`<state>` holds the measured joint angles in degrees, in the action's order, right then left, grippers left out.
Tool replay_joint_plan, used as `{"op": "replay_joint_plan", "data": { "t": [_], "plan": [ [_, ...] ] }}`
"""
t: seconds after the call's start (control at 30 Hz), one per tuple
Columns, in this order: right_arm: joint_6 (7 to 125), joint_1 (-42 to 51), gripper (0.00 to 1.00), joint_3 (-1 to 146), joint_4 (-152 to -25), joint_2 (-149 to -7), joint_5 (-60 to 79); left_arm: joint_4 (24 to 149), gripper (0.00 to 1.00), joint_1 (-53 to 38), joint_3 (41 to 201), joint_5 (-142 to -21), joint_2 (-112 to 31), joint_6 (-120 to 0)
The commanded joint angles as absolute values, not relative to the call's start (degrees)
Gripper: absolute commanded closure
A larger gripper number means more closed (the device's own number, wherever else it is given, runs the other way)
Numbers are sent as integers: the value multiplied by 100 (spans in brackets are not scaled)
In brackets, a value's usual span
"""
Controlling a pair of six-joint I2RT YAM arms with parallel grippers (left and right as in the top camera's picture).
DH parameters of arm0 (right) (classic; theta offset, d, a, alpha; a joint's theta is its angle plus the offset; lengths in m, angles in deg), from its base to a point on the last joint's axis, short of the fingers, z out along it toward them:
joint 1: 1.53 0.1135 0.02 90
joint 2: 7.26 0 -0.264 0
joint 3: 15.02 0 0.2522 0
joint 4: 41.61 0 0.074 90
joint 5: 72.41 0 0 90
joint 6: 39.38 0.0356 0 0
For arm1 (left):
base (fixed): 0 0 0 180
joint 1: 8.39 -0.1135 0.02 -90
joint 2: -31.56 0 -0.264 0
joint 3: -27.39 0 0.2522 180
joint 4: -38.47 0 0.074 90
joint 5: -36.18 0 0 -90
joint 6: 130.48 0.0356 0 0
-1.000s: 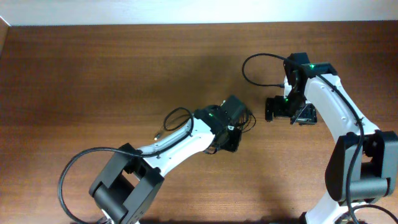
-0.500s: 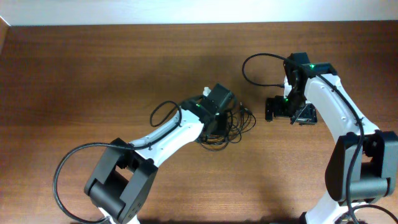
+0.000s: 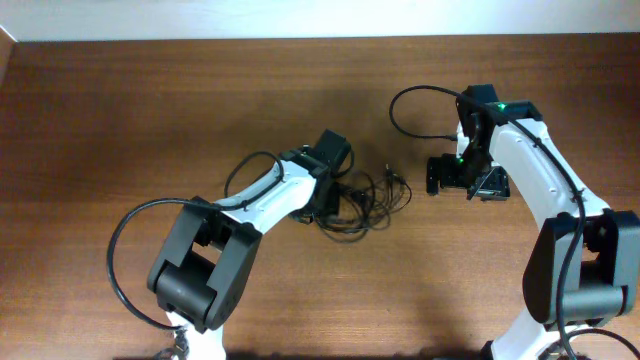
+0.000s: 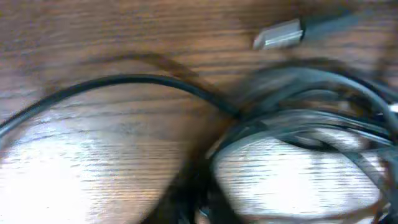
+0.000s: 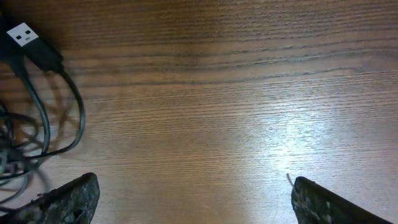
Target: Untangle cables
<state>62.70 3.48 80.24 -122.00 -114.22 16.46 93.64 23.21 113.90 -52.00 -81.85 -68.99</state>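
Note:
The cables (image 3: 366, 199) lie as a loose black tangle at the middle of the wooden table. My left gripper (image 3: 328, 203) is at the tangle's left edge. The left wrist view is blurred: several strands (image 4: 311, 118) loop across the wood, a metal-tipped plug (image 4: 278, 34) lies at the top, and one strand runs down into my left gripper (image 4: 202, 208), whose jaws look shut on it. My right gripper (image 3: 432, 176) waits just right of the tangle. Its fingers (image 5: 68, 199) stand wide apart over bare wood, with a USB plug (image 5: 25, 36) and cable loops (image 5: 46, 124) to their left.
Each arm carries its own thick black cable: one loop (image 3: 245, 168) beside the left arm, another (image 3: 410, 100) behind the right arm. The table's far edge (image 3: 300, 40) meets a pale wall. Bare wood (image 3: 150, 110) spreads to the left.
My left gripper has swung left and back from the tangle's middle to its left edge, and its jaws have closed. The tangle now shows uncovered. The right arm has not moved.

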Motion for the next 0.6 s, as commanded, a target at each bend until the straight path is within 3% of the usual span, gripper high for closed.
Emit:
{"op": "replay_joint_plan", "data": {
  "t": [0.0, 0.17, 0.37, 0.57],
  "plan": [
    [6311, 331, 2, 8039, -12198, -11284, 1614, 9519, 100, 2198, 11417, -5558, -8373, -6431],
    [6313, 331, 2, 8039, -12198, -11284, 1614, 10096, 100, 1630, 12317, -5768, -6499, -5505],
    [6313, 331, 2, 8039, -12119, -11284, 1614, 9191, 100, 1595, 12464, -5750, -3947, -4232],
    [6254, 322, 2, 8041, -11999, -11284, 831, 9737, 100, 1593, 12461, -5698, -3632, -3651]
  ]
}}
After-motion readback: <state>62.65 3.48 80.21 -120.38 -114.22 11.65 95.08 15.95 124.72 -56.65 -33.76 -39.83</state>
